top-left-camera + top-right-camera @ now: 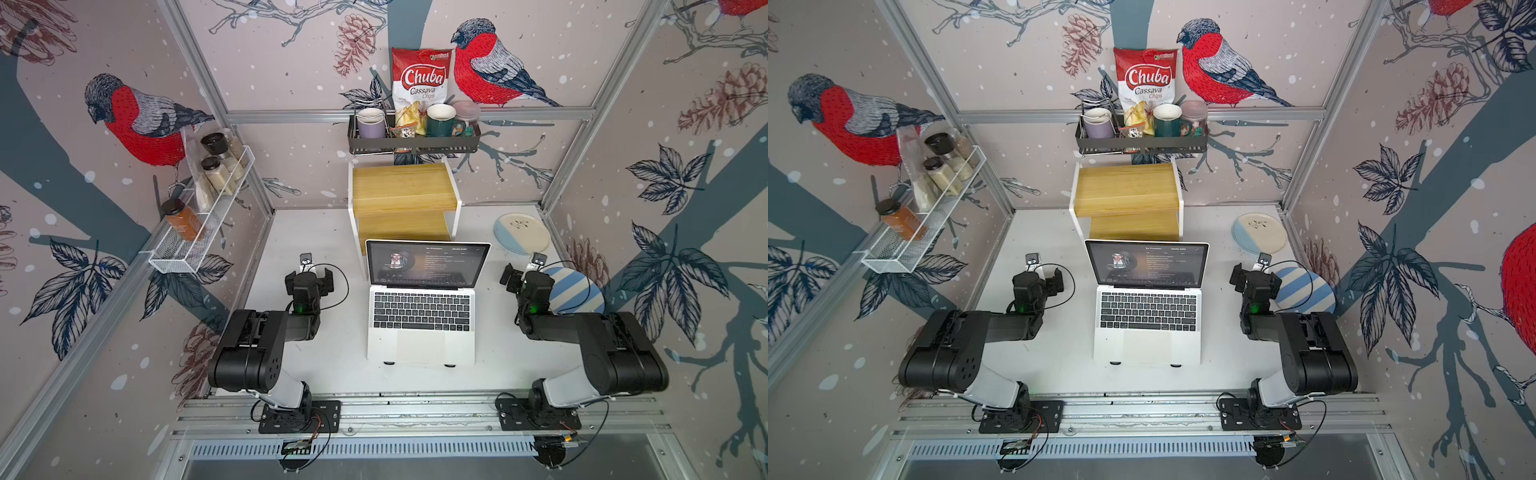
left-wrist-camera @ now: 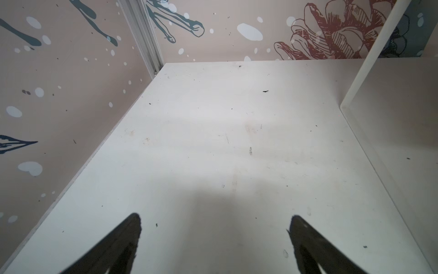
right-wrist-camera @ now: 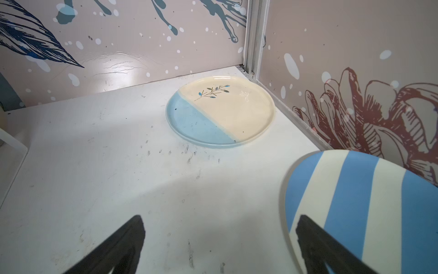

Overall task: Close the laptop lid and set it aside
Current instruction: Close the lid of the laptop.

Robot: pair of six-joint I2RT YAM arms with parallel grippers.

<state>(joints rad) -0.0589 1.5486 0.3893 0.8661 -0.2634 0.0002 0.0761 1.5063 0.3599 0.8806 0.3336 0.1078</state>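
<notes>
Left gripper [image 2: 214,220] hangs over the table [image 2: 213,118], fingers wide apart, holding nothing. Right gripper [image 3: 219,220] is likewise, with one finger in front of the striped plate's [image 3: 355,189] rim.

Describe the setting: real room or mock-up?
Most likely a staged robot test cell dressed as a kitchen corner, not a real room: printed bird wall panels in an aluminium frame, arms bolted to a base rail, plus shelved spice jars and mugs.

Matt silver laptop [image 1: 421,340]; glossy ceramic plate [image 3: 220,111].
</notes>
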